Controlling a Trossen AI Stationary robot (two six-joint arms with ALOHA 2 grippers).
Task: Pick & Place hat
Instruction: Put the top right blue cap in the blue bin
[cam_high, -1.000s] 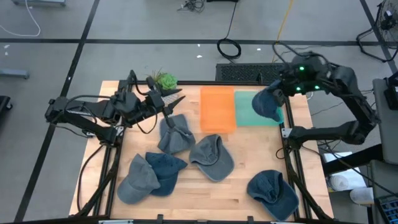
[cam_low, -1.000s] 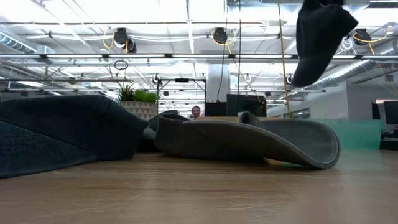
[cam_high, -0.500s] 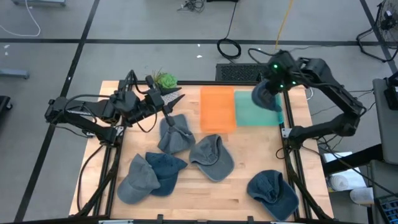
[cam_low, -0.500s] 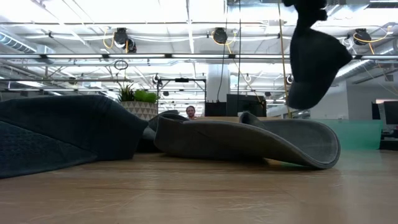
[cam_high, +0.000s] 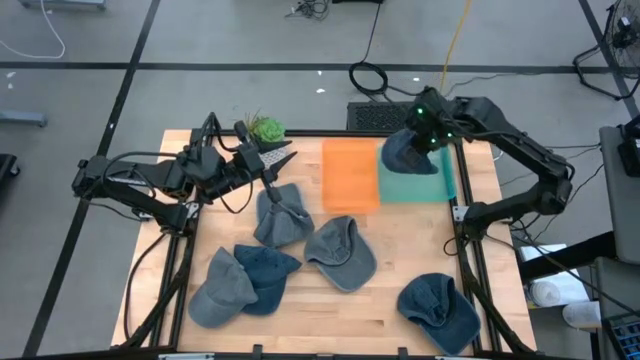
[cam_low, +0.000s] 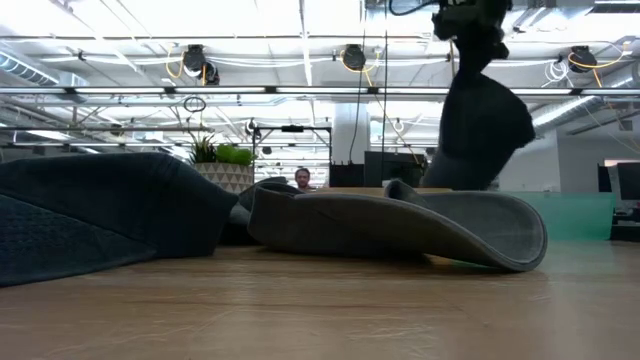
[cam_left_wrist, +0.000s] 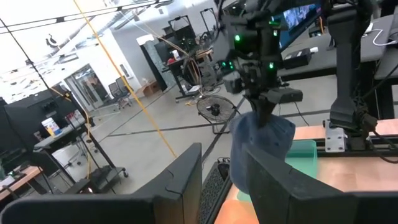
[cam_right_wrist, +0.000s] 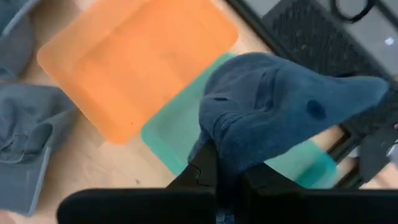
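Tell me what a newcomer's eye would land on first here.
First, the right gripper holding a blue hat in the air over the green tray at the table's far right. Beside it lies an orange tray. The left gripper waits near a plant, above several hats scattered on the near side.

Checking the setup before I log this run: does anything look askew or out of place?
Nothing stands out. The right pincer holds a blue hat above the green tray; the other hats lie loose on the table, two overlapping at the front left.
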